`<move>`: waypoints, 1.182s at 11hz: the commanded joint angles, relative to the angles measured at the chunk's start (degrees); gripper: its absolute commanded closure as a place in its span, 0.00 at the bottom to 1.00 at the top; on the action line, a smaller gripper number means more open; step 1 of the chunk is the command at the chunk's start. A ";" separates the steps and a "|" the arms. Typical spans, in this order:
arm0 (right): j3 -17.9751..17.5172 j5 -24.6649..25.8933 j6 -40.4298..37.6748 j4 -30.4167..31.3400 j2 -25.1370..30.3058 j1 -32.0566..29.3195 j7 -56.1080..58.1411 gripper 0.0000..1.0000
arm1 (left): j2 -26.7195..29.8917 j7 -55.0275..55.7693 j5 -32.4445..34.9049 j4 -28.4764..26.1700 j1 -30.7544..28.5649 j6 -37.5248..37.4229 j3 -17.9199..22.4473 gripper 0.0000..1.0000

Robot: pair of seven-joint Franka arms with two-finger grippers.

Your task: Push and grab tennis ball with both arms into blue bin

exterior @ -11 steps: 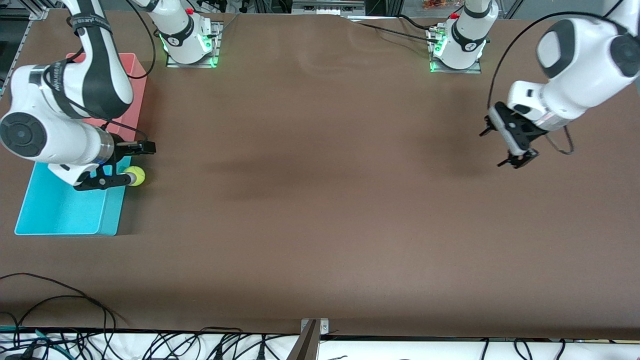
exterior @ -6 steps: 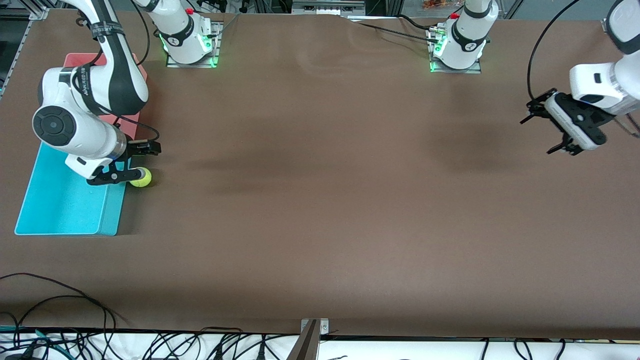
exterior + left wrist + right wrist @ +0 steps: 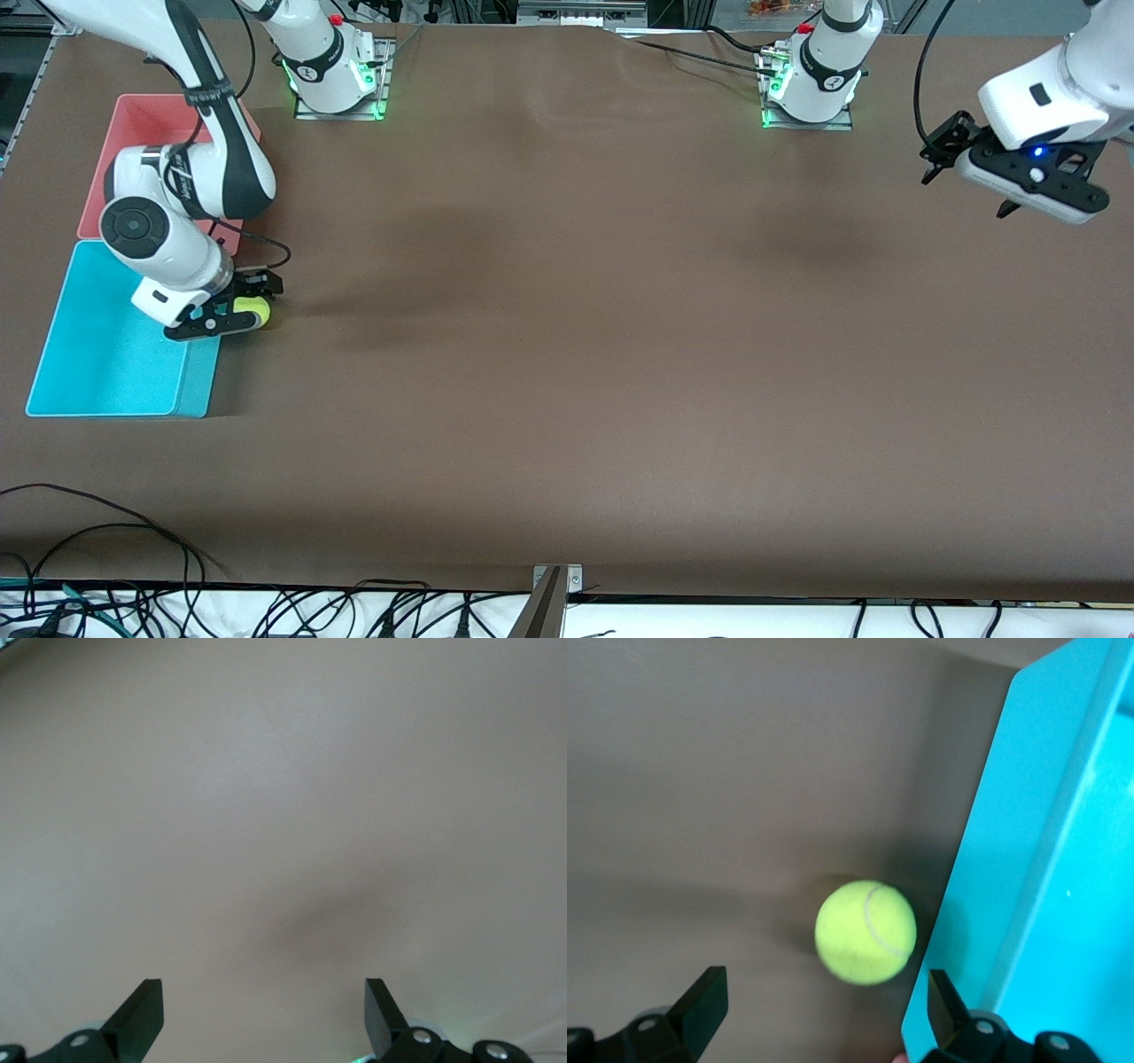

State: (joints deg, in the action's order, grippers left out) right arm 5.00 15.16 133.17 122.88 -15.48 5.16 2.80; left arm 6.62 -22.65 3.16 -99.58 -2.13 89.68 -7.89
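A matt brown tabletop (image 3: 567, 354), smooth and cloth-like, is seen. The tennis ball (image 3: 866, 931) is covered in fuzzy yellow-green felt with a pale seam. The blue bin (image 3: 106, 354) is made of smooth, thin plastic. The arms (image 3: 177, 213) are clad in glossy white plastic shells.

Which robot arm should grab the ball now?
The right one, probably. The right gripper is open right over the tennis ball, beside the blue bin. The left gripper is rising open over bare table at its own end.
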 commanded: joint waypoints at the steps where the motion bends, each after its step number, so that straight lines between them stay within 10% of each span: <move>1: 1.59 2.06 5.60 0.51 -3.59 -0.23 -0.25 0.00 | -2.13 13.02 1.23 6.49 0.20 -3.55 -0.28 0.00; 8: 2.65 3.20 9.39 0.51 -9.22 -0.76 -0.34 0.01 | -4.25 26.44 0.97 11.34 0.38 -5.65 -0.19 0.00; 11: 2.65 3.20 9.22 0.43 -9.40 -0.76 0.19 0.72 | -4.78 26.52 -1.49 11.25 -0.15 -5.75 -0.02 0.00; 13: 2.56 3.20 8.87 -0.10 -8.87 -0.76 0.36 0.73 | -4.86 26.43 -1.58 10.90 -0.33 -5.75 -0.02 0.00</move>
State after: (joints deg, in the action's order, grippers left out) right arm 7.71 17.00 141.53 123.03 -24.87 4.82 2.82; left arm 2.83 3.29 2.79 -90.31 -2.07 85.27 -7.92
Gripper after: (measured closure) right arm 0.335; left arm 0.000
